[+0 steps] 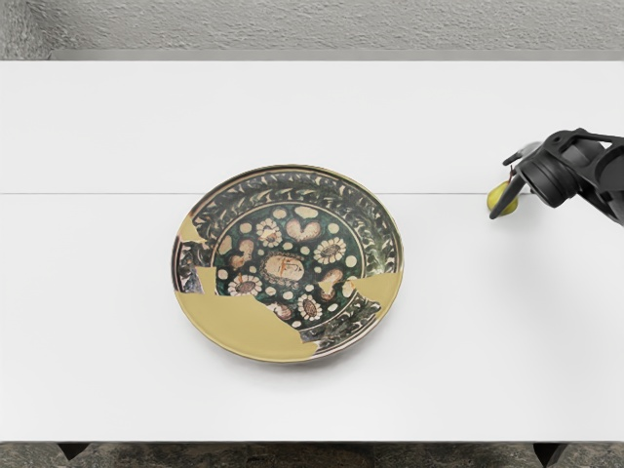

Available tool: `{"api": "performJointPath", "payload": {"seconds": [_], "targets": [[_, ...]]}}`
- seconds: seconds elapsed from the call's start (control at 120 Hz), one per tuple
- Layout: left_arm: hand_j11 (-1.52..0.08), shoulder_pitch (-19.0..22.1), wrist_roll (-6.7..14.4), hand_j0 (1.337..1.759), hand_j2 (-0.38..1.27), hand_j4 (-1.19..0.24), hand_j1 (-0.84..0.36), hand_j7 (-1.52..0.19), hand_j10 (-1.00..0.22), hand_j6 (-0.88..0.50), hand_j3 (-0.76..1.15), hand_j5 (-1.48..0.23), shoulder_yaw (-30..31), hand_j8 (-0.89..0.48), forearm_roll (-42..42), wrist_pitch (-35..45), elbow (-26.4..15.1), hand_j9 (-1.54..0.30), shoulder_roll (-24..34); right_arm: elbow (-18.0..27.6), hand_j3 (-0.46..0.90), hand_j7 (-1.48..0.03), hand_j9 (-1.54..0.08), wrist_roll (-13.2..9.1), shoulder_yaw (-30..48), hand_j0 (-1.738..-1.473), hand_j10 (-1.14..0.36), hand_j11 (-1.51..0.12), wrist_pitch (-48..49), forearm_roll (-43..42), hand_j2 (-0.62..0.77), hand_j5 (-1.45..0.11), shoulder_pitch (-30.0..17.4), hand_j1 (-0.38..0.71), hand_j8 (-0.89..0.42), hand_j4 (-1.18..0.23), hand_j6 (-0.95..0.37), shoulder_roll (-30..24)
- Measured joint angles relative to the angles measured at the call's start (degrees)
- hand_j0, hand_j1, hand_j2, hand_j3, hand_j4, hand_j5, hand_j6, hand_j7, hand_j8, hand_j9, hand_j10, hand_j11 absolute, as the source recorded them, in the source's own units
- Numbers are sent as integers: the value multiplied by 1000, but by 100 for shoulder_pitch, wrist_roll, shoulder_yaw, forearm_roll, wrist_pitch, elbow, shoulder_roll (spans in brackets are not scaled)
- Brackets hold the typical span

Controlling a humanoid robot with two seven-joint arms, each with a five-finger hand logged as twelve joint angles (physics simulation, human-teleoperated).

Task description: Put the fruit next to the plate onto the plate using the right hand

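Head view: I see a patterned plate point(288, 263) with gold patches at the centre of a white table point(97, 370). Well to its right, a yellow-green fruit point(494, 199) shows partly hidden behind my right hand point(544, 172). I cannot tell whether the hand grips it.

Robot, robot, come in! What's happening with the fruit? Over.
Right hand at the fruit, right of the plate; hold unclear. Fruit not on plate yet. Nothing in the way. Left arm out of view.
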Motion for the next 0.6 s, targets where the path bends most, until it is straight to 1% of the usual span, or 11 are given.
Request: {"api": "performJointPath", "payload": {"seconds": [0.233,0.6], "targets": [[-5,0,0,1658,1,-4,344,-5,-4,-4,0,-5,0,-4,0,0,0,-5,0,32,0,-335,-335,0,-76,-1658,-259,-335,12,15,-50,-335,3,-41,-260,-259,-260,-9],[-5,0,0,1658,1,-4,344,-5,-4,-4,0,-5,0,-4,1,0,0,-5,0,105,0,-454,-454,0,-92,-1658,-350,-454,31,33,-68,-454,26,69,-351,-350,-351,-23]]}}
